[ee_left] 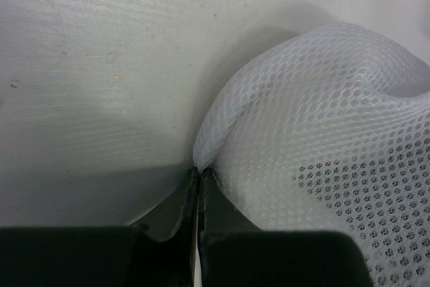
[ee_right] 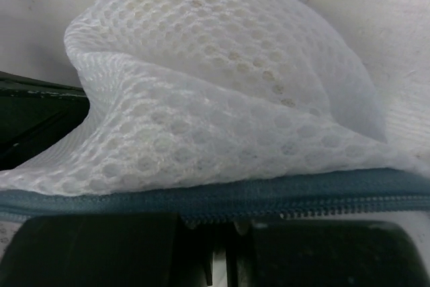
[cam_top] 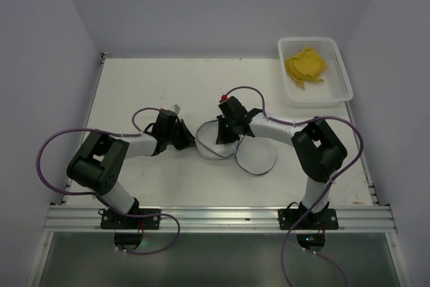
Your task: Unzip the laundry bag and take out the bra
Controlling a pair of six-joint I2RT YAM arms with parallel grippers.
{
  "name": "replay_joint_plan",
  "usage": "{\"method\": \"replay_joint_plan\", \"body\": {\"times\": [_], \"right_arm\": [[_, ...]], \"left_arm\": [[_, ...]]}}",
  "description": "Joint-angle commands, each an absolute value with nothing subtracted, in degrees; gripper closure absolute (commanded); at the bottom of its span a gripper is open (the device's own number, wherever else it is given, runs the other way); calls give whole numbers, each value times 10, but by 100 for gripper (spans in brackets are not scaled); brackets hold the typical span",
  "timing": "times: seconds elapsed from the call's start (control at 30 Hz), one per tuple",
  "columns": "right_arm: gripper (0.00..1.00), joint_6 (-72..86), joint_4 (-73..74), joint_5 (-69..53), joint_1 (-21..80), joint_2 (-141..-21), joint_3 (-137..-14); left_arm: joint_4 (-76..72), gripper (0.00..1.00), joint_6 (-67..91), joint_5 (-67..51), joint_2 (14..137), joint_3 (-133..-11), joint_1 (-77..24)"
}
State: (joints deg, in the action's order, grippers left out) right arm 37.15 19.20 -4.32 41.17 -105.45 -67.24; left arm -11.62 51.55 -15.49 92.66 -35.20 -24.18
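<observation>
**Operator:** What sits closest to the lens on the left wrist?

**Spotter:** Your left gripper (ee_left: 199, 171), right at the bottom edge. Its two dark fingers (ee_left: 176, 213) are pressed together, and a fold of the laundry bag (ee_left: 322, 139) is nipped between their tips. The white mesh swells up and away to the right of that pinch. Bare table (ee_left: 101, 65) lies to the left of it.

**Operator:** And on the other wrist?

**Spotter:** Your right gripper (ee_right: 218, 223) is clenched too, with only a sliver showing between the fingers. The bag's blue-grey zipper (ee_right: 201, 196) runs straight across their tips and touches them. Above it the mesh billows in a twisted dome. You look clamped on that zipper band, but I can't make out the slider.

**Operator:** Where does the bag sit overall?

**Spotter:** From above, the laundry bag (cam_top: 259, 159) is mid-table, drawn between your two grippers. The left gripper (cam_top: 190, 140) has its left edge and the right gripper (cam_top: 222, 140) grips it just beside that. One thin dark hoop rim lies flat on the table by your right forearm, on the side nearer the arm bases.

**Operator:** Anything else out there?

**Spotter:** A white lattice basket (cam_top: 346, 82) stands in the far right corner, well apart from the bag. A crumpled yellow cloth (cam_top: 306, 65) lies inside it.
</observation>
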Motion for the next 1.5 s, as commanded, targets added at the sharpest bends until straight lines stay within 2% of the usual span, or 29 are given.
{"method": "replay_joint_plan", "body": {"times": [0.0,0.17,0.33,0.67,0.77,0.87,1.0,1.2,1.47], "right_arm": [[100,363,164,-96,418,-1036,-661],[100,341,161,-127,410,-960,-649],[100,315,170,-237,380,-869,-644],[100,257,222,-451,329,-773,-678],[100,225,291,-484,308,-749,-726],[100,183,367,-452,281,-726,-778],[100,203,373,-383,214,-686,-813],[100,247,354,-180,135,-666,-889],[100,317,295,25,-9,-749,-927]], "left_arm": [[-123,100,519,-166,936,-362,-254],[-85,100,506,-136,904,-374,-253],[-33,100,490,-105,880,-388,-249],[-17,100,490,-97,867,-389,-246],[-11,100,489,-92,865,-391,-244],[-8,100,490,-92,864,-390,-244],[-7,100,491,-92,861,-384,-244],[-11,100,495,-100,852,-373,-244],[-16,100,504,-107,834,-352,-243]]}}
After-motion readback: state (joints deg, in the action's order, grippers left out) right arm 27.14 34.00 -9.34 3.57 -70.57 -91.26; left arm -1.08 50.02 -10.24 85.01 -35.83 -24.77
